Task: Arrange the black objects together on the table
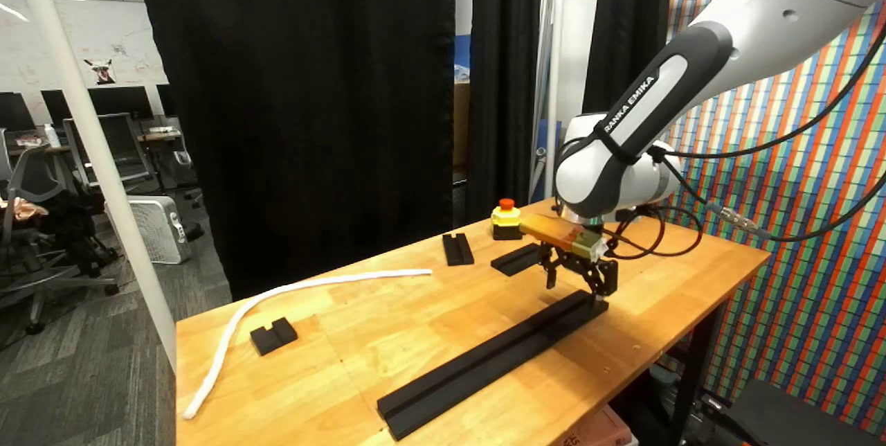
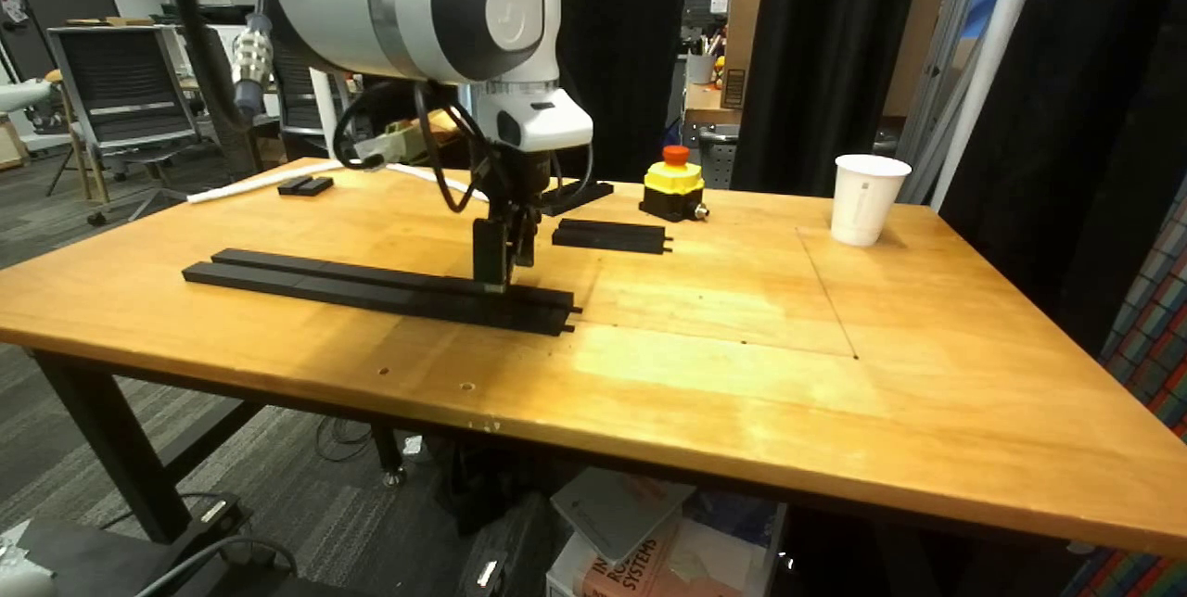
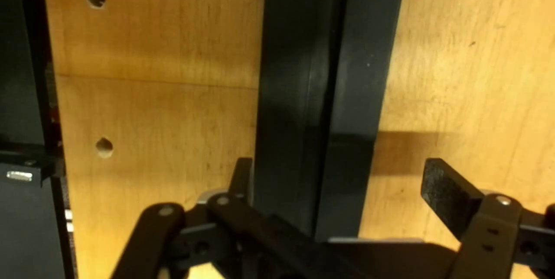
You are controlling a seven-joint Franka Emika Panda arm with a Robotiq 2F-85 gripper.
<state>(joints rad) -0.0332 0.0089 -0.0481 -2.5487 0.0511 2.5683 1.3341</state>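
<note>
Since a long black strip [image 1: 495,359], seemingly several slabs joined end to end, already lies toward the near side of the wooden table [image 1: 325,390], the arranging looks well along. Each piece looks stiff and probably light, like plastic; its smooth sides may slide when pinched. Slim pegs [image 2: 576,310] jut from the strip's right end in an exterior view and may be fragile, so a hold across the width at mid-length seems best.

Spread and holding nothing, the gripper [image 1: 576,288] stands astride the strip; in the wrist view the right finger [image 3: 451,196] is clearly apart from it, the left finger [image 3: 241,179] just beside its edge, contact unclear.

Farther off in an exterior view lies a loose slab [image 1: 455,250]; to its right is a second slab [image 1: 513,261], partly hidden by the gripper. A small notched block [image 1: 273,337] sits at the left. Just beyond the second slab stands an emergency stop [image 1: 507,219], which could crowd the fingers. A white cord [image 1: 325,281] curves past the notched block and might snag. A paper cup [image 2: 867,200] stands well apart, far right in an exterior view.
</note>
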